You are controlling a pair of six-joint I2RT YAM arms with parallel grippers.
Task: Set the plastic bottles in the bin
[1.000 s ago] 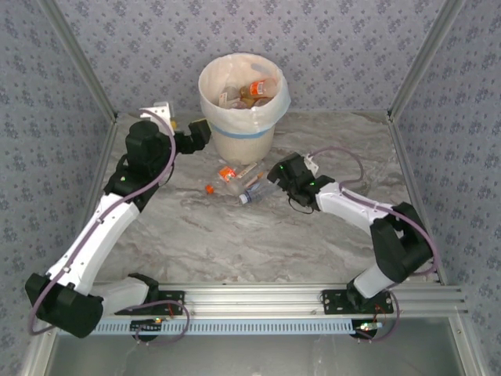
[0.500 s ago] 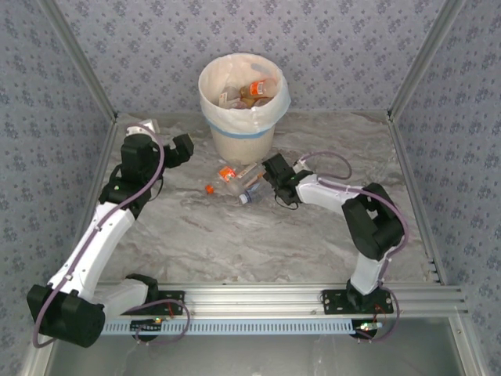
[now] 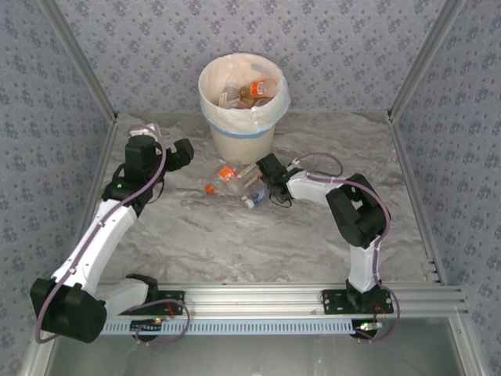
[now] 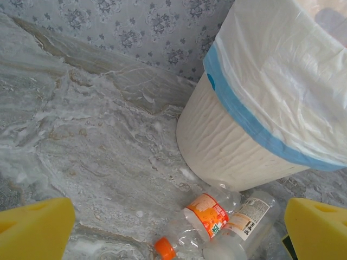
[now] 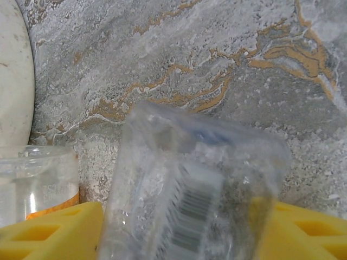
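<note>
The bin (image 3: 275,100) stands at the back with several plastic bottles (image 3: 254,89) inside. On the table in front of it lie an orange-labelled bottle (image 3: 227,173) with an orange cap, a white-labelled one (image 4: 246,215) and a clear bottle with a blue cap (image 3: 251,197). My right gripper (image 3: 264,180) is low over the table, and its yellow fingers press both sides of that clear bottle (image 5: 195,184). To the left of the bin my left gripper (image 3: 186,153) hangs open, and the orange-labelled bottle (image 4: 209,214) lies ahead of its fingers (image 4: 32,230).
The bin's wall (image 4: 238,146) is close on the left gripper's right. Another clear bottle (image 5: 35,179) lies just left of the right gripper (image 5: 181,233), with the bin's base (image 5: 13,81) behind it. Patterned walls enclose the marble table (image 3: 235,243).
My right gripper has slid left to the clear bottle, and its fingers have come in on it. The left arm has drawn back left and down from the bin.
</note>
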